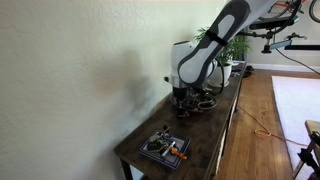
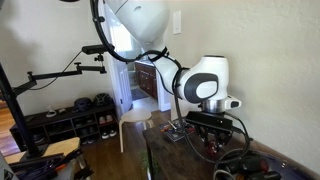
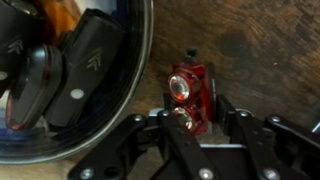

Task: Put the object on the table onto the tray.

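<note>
Tool (image 3: 188, 122) jaws stand partly closed, low over the counter (image 3: 270, 60), gripping something. Its fingers (image 3: 135, 125) flank a small red object (image 3: 188, 95), most likely closed on its sides. That object (two round lenses on its face, perhaps a light) shows against bare wood just right of the tray (image 3: 148, 50) rim in the wrist view, not in it. The tray is crowded with dark items (image 3: 85, 70), so a free spot by the rim looks the sensible target. In an exterior view the arm (image 1: 225, 30) bends steeply down at the counter's far end, well apart from a square tray (image 1: 165, 148) at the near end.
</note>
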You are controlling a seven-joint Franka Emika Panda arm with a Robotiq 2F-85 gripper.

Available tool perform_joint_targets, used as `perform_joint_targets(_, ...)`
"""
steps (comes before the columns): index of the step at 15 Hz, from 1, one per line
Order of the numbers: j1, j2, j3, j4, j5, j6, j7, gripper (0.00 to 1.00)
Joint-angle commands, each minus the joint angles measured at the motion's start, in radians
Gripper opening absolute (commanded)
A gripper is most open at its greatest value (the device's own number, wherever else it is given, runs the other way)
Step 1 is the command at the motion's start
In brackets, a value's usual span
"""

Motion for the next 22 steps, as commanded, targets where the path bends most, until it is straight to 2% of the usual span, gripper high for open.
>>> perform_joint_targets(1,0.005,-0.114,0.000,-0.089,-0.016,-0.002,-0.010,0.19)
perform_joint_targets(9,0.018,-0.186,-0.088,-0.064,-0.073,-0.012,0.033,0.19)
perform_joint_targets(16,0.002,-0.138,-0.161,0.008,-0.092,-0.007,0.054,0.19)
perform_joint_targets(22,-0.014,-0.063,-0.165,0.077,-0.074,-0.010,0.049,0.19)
